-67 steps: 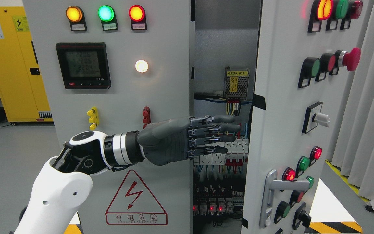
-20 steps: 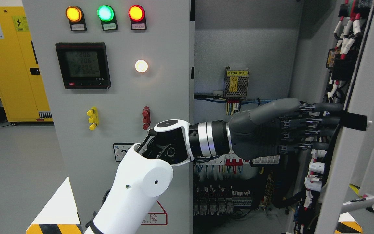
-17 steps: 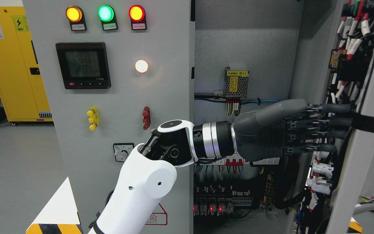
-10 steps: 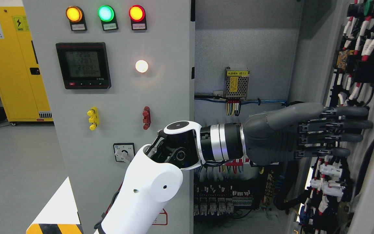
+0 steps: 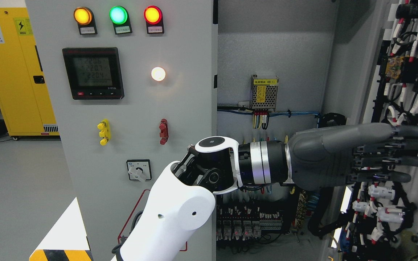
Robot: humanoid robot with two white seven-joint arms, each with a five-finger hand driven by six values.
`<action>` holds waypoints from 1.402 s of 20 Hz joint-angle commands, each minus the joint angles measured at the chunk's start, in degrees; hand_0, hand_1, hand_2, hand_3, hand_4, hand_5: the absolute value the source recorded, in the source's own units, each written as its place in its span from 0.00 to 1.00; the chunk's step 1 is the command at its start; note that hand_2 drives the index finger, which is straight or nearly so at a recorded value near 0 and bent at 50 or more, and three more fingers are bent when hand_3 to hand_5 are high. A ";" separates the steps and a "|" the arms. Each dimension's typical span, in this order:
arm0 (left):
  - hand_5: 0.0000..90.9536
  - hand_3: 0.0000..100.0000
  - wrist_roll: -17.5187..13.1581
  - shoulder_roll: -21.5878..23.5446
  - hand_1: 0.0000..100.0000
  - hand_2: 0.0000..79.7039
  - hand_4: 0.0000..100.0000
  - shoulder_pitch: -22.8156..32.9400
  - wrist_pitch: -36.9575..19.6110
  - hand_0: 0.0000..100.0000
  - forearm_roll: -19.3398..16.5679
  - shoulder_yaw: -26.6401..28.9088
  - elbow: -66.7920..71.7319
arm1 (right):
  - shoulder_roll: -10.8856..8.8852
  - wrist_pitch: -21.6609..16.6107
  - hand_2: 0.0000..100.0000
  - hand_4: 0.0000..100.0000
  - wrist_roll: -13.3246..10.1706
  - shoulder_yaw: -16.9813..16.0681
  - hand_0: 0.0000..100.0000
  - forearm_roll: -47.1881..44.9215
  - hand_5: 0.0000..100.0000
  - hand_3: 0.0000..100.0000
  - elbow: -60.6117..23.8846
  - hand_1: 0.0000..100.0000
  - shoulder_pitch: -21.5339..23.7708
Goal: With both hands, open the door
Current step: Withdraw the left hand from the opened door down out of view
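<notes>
Fingers (image 5: 397, 154) held straight and slightly spread, grasping nothing, the robot's left hand (image 5: 343, 159) is reaching from the lower left across the open electrical cabinet (image 5: 274, 47) to the inner face of the right-hand door (image 5: 417, 94), which is standing swung wide at the picture's right edge with its wiring and white connectors facing the camera. The fingertips are lying flat against or just short of that wiring; contact cannot be confirmed. The right hand is not showing.

The door already looks almost fully open, so only a light, steady outward push with the flat of the fingers seems called for, kept on bare panel where possible, because the loose cables and plug-in connectors could snag a fingertip or be pulled free.

Farther back, the closed left-hand door (image 5: 129, 108) is carrying orange, green and red lamps, a digital meter (image 5: 93, 73) reading roughly 220-odd on three lines, and part of a red warning triangle. Deep inside, the power supply (image 5: 264, 92) is wearing a yellow label too small to read, and the yellow cabinet (image 5: 16, 69) beyond is showing lightning hazard stickers.
</notes>
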 commanded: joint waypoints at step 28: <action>0.00 0.00 4.35 -0.54 0.56 0.00 0.00 -5.56 -7.73 0.12 4.62 -2.51 2.91 | 1.41 0.02 0.04 0.00 -0.03 0.00 0.00 0.00 0.00 0.00 -0.04 0.50 0.88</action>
